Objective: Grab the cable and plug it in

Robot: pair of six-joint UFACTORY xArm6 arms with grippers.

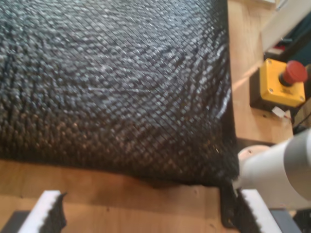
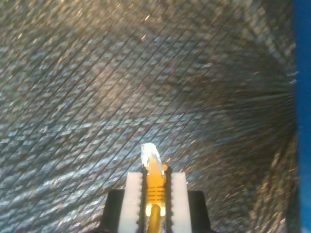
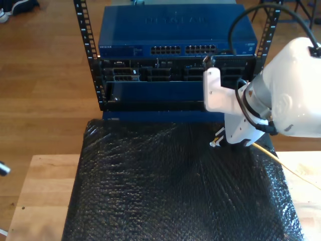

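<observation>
Cable (image 2: 154,187) light, floppy, brittle clear plug (image 2: 150,154); our second hand (image 2: 154,194) pinches its boot just behind the plug, plug jutting ahead. First hand (image 1: 146,213) spread, empty.

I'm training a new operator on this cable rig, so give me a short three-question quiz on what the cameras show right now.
1. True or false: my second end effector is shut on the yellow cable.
2. The clear plug points at: A) a black mat; B) a red button; C) a hand.
3. Fill in: in the exterior view, the blue switch sits in a ____ beyond the mat.

Key: 1 true; 2 A; 3 rack.
</observation>
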